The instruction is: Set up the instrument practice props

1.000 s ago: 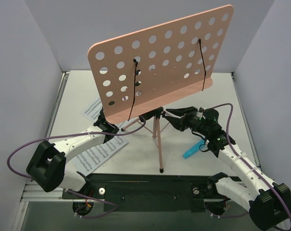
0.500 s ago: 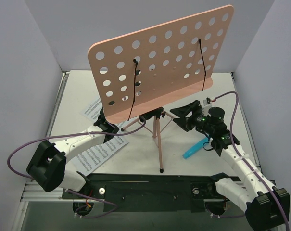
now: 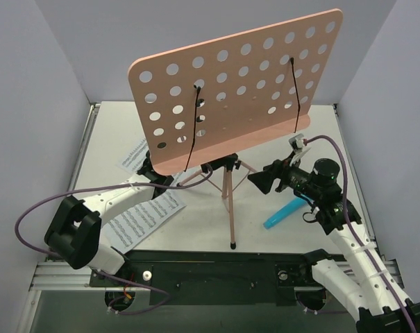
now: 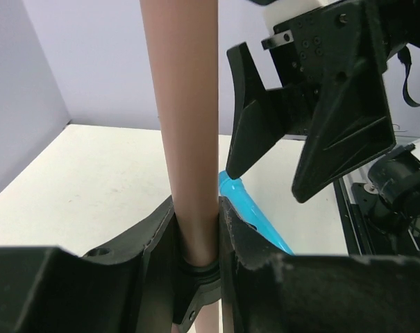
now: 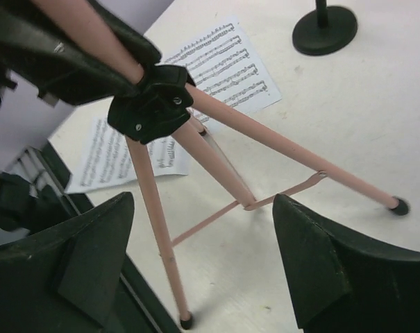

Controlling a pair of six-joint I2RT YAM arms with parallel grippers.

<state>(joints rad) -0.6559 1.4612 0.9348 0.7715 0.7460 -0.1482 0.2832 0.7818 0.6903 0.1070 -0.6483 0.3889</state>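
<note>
The pink music stand (image 3: 230, 97) stands upright mid-table on thin tripod legs (image 3: 228, 208). Two black wire page holders (image 3: 193, 132) lie against its hole-punched desk. My left gripper (image 4: 196, 239) is shut on the stand's pink pole (image 4: 189, 132) just above the black collar; in the top view the desk hides its fingers. My right gripper (image 3: 263, 179) hangs open to the right of the tripod hub (image 5: 150, 104), with nothing between its fingers and the legs beyond them. Two sheets of printed music (image 3: 146, 216) (image 3: 133, 157) lie flat on the table at the left.
A blue tube-shaped thing (image 3: 282, 213) lies on the table right of the tripod, under my right arm. A black round base (image 5: 325, 28) stands further back. White walls close in the table on the left, right and back.
My right gripper has opened and drawn back to the right, away from the tripod hub. The stand's desk has shifted slightly. The left gripper keeps its hold.
</note>
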